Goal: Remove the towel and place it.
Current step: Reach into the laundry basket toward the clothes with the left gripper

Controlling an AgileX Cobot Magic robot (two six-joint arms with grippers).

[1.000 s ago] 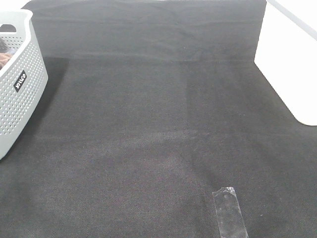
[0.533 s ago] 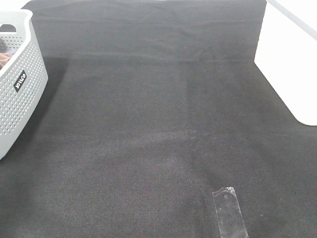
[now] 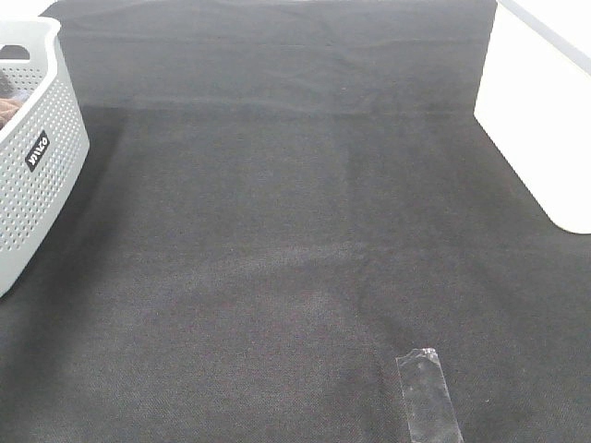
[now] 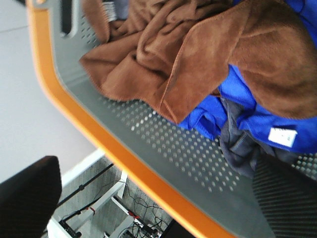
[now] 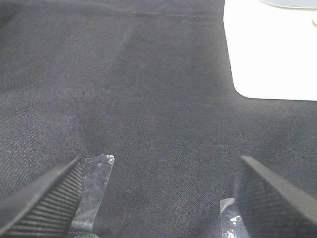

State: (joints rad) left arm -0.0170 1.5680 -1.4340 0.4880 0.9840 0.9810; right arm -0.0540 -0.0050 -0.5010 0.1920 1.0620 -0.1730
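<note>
The brown towel [image 4: 198, 54] lies crumpled inside the basket [image 4: 163, 148], over a blue cloth [image 4: 237, 99] and a grey cloth [image 4: 237, 144]. A small white tag [image 4: 282, 136] shows on the blue cloth. My left gripper [image 4: 158, 208] is open and empty, above the basket's orange rim [image 4: 99, 134], clear of the towel. In the exterior view only a sliver of the towel [image 3: 9, 109] shows in the basket [image 3: 42, 157] at the far left. My right gripper [image 5: 158, 203] is open and empty, high over the black table cloth [image 5: 148, 99]. Neither gripper shows in the exterior view.
The black cloth [image 3: 295, 231] covers the table. A strip of clear tape [image 3: 428, 397] is stuck near the front; it also shows in the right wrist view [image 5: 96, 183]. A bare white surface [image 3: 545, 120] lies at the right edge. Cables and floor [image 4: 109, 208] show beyond the basket.
</note>
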